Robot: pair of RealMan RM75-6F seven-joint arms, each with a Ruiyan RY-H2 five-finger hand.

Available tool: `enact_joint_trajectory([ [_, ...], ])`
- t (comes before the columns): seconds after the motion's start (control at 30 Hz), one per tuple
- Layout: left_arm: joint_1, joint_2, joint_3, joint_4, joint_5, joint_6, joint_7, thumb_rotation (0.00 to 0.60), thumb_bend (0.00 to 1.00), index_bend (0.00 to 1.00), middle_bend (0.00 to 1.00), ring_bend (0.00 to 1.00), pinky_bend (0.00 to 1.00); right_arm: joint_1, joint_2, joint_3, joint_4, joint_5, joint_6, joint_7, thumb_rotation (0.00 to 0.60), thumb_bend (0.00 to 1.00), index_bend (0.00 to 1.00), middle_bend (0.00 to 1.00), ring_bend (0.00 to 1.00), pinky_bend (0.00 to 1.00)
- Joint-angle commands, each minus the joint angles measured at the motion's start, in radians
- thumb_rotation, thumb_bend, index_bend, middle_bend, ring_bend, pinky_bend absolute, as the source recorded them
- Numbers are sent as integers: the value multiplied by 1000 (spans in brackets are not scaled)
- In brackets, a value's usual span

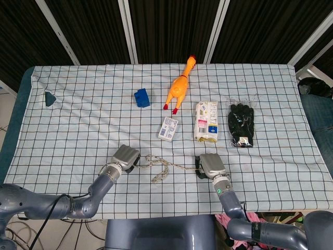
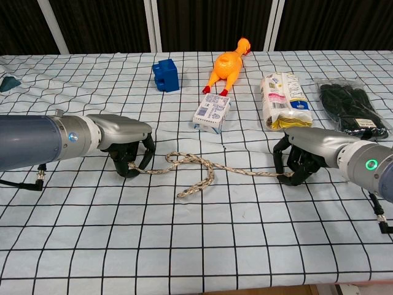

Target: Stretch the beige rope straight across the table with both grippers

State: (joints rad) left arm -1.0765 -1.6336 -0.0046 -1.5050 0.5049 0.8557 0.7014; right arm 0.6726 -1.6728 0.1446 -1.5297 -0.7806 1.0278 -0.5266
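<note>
A table (image 1: 62, 135) is covered by a white cloth with a dark grid. Toward the far side, a blue block (image 1: 141, 97) is set left of an orange rubber chicken (image 1: 180, 86), which is laid lengthwise with its head pointing away. Nearer the middle, a small white carton (image 1: 168, 128) is placed, and to its right a yellow-and-white packet (image 1: 206, 121), then a pair of black gloves (image 1: 241, 124) in a clear wrapper. A small dark teal object (image 1: 50, 98) is seen near the far left edge. A beige rope (image 2: 196, 170) is laid on the near part of the cloth, looped and crossed over itself at the middle
</note>
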Motion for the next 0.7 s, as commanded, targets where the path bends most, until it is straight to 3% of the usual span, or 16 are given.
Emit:
enact_joint_trajectory([
  [0.03,0,0,-1,0,2,0,-1,600,404,603,1000,941,852,0,0,1,0,0,1,0,600,410,625,877,1000,1000],
  [0.7,-1,3,3,10,-9,-6,2,600,404,608,1000,941,852,-2,-1,-1,8,2,0,3,600,409,628,877,1000,1000],
])
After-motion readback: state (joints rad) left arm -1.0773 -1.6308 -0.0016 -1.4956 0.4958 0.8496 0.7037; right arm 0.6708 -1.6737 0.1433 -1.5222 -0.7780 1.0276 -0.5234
